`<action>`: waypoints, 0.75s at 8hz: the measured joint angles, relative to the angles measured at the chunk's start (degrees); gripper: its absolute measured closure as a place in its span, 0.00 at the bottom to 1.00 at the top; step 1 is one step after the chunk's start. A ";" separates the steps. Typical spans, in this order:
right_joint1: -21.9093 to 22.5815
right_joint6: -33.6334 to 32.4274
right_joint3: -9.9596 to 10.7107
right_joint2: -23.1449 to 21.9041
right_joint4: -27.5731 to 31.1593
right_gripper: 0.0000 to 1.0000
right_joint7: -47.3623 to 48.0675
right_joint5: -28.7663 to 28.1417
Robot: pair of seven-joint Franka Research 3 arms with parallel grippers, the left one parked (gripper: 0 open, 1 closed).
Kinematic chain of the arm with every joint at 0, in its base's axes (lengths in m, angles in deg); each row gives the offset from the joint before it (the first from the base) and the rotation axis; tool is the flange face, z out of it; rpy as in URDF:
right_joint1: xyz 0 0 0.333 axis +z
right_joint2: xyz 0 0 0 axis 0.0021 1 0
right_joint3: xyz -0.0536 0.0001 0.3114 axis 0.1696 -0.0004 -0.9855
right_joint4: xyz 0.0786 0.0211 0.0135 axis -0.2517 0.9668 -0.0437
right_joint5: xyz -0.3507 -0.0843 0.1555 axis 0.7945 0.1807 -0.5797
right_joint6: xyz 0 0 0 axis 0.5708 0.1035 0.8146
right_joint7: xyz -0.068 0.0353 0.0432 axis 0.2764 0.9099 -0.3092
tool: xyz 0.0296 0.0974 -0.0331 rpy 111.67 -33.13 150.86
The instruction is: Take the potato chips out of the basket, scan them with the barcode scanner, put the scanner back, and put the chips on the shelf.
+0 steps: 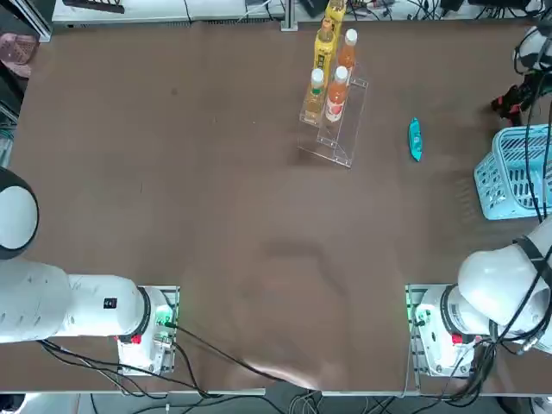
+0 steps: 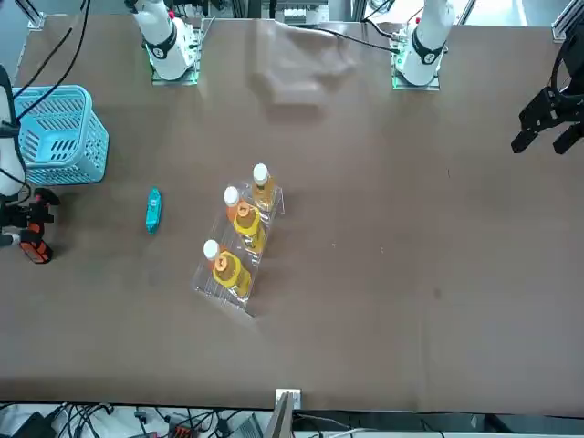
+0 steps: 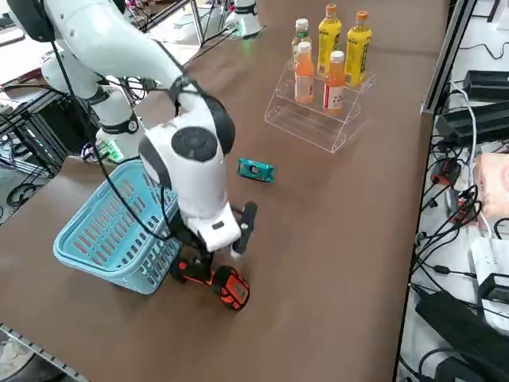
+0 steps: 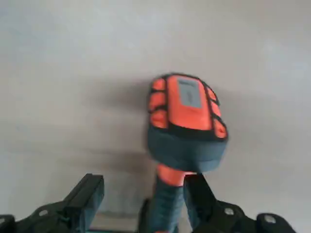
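Brown table [image 1: 172,216], on it basket [image 1: 509,172], chips packet [image 1: 415,139], scanner [image 3: 219,284], bottle-laden shelf [image 1: 341,129]

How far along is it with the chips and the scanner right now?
Done: the potato chips are out of the basket, lying on the table. In hand: the right gripper, open, is at the barcode scanner handle beside the basket. Left: the chips are not yet on the shelf.

Robotics lab: cable-strewn table [image 1: 172,172] edges.
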 joint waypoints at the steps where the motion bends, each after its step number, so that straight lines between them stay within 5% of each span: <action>1: 1.55 -3.75 -0.67 -2.81 -0.28 0.00 1.57 -0.05; 6: 14.85 -15.39 -1.23 -9.24 0.33 0.00 23.28 0.00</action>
